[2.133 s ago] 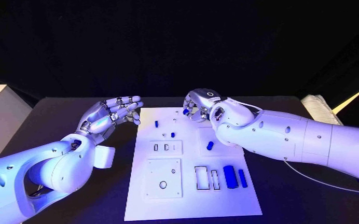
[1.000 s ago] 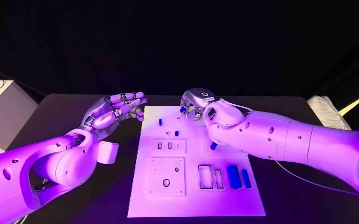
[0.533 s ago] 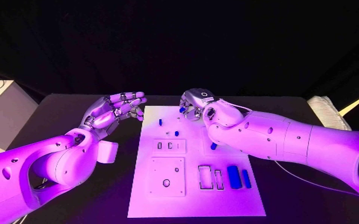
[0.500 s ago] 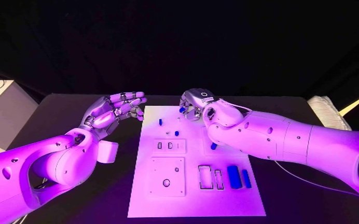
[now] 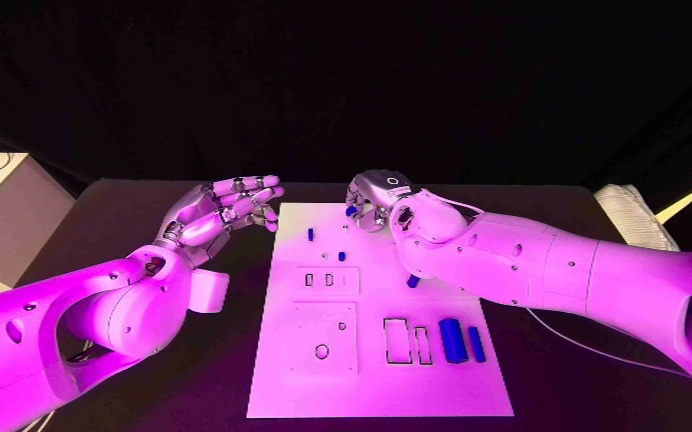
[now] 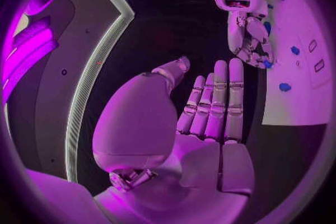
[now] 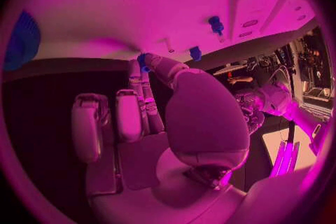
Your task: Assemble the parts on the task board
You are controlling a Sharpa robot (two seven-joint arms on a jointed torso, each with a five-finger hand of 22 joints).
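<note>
Blue part [image 5: 351,211] pinched by right hand [image 5: 378,199] above task board [image 5: 378,392] far edge; should lower upright, slowly. Left hand [image 5: 219,214] open, empty, beside board.

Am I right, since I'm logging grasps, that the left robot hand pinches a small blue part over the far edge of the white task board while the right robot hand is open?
No, the hands are swapped. The head view shows the right robot hand pinching the small blue part over the white task board's far edge; the left robot hand is open.
</note>
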